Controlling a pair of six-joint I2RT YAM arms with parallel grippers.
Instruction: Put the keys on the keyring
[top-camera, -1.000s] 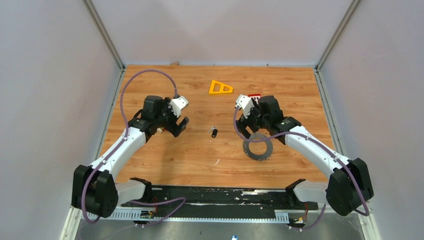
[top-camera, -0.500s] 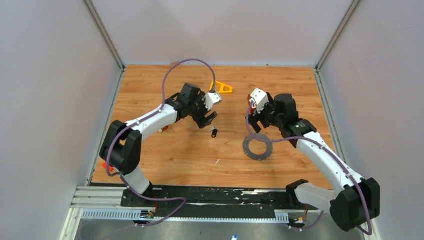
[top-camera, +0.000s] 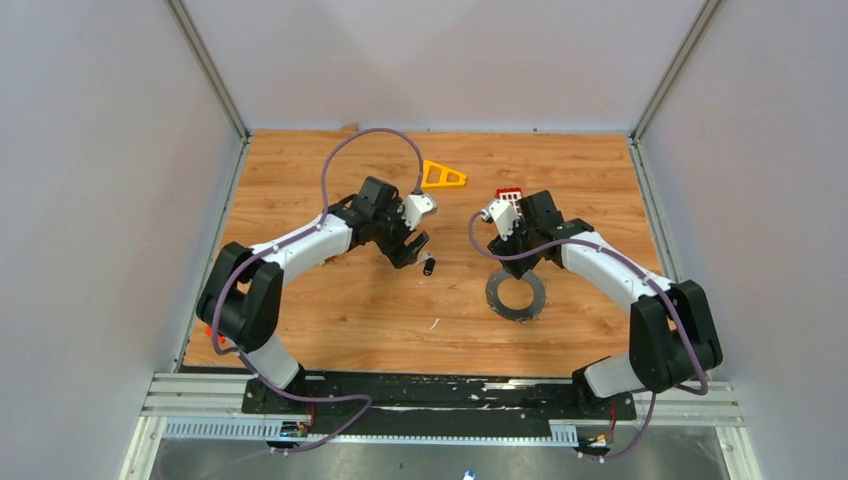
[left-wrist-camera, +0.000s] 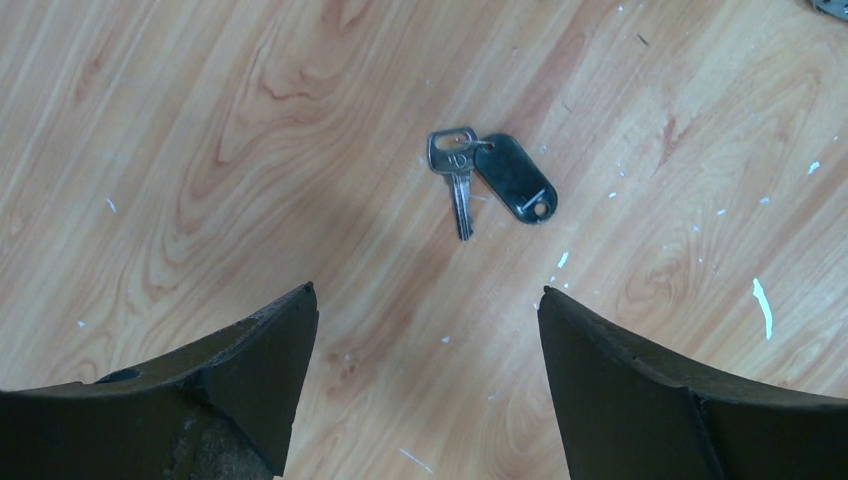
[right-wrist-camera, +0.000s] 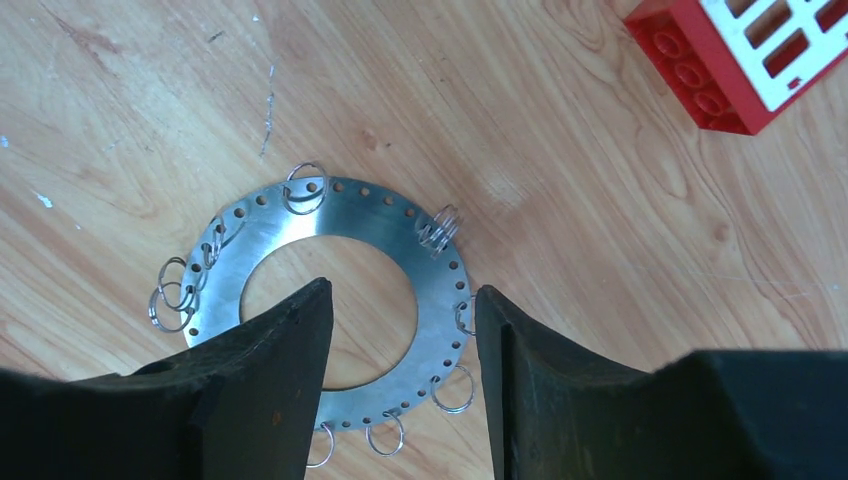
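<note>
I read the left hand (left-wrist-camera: 425, 300) open over the tabletop (left-wrist-camera: 150, 150) with the keys (left-wrist-camera: 485, 180) lying just ahead of it, and the right hand (right-wrist-camera: 402, 290), jaws apart, above the flat keyring (right-wrist-camera: 340, 210).

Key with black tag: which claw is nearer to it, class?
Left. The left claw hangs open just beside the key; the right claw is farther off, above the perforated metal ring.

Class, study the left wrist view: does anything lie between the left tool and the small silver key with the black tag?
Nothing visible does. Only wooden tabletop lies between the open left tool and the small silver key with the black tag.
</note>
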